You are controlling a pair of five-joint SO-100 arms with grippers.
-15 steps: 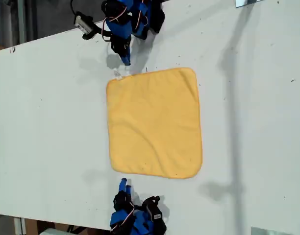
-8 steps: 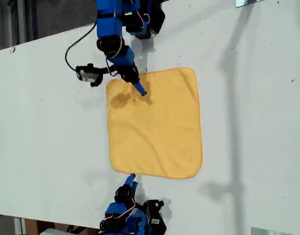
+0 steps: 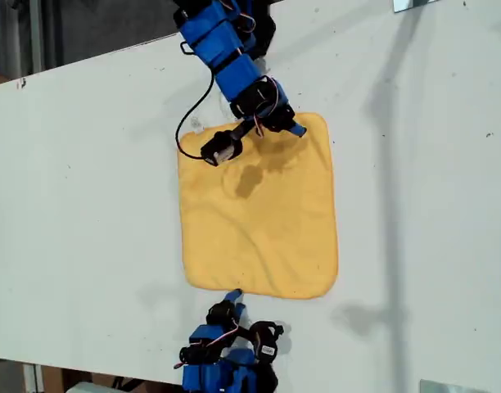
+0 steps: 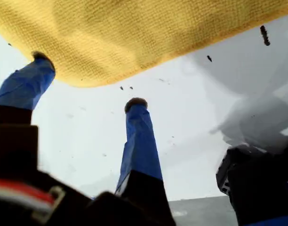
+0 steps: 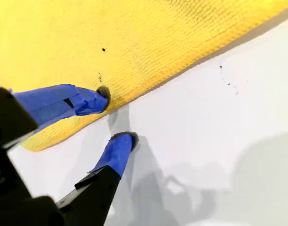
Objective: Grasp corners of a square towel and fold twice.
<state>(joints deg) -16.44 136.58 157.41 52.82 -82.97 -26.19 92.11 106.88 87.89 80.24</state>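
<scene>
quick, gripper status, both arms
My first gripper: open, holding nothing, short of the towel edge.
My second gripper: open, holding nothing, one finger on the towel, one on the table.

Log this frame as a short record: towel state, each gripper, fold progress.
towel: towel lies flat and unfolded on the white table
first gripper: my first gripper is open at a rounded corner, gripping nothing
second gripper: my second gripper is open, one fingertip at the towel's edge, the other over bare table
folds done: none

no readable text, no labels, brands or nos. anywhere
</scene>
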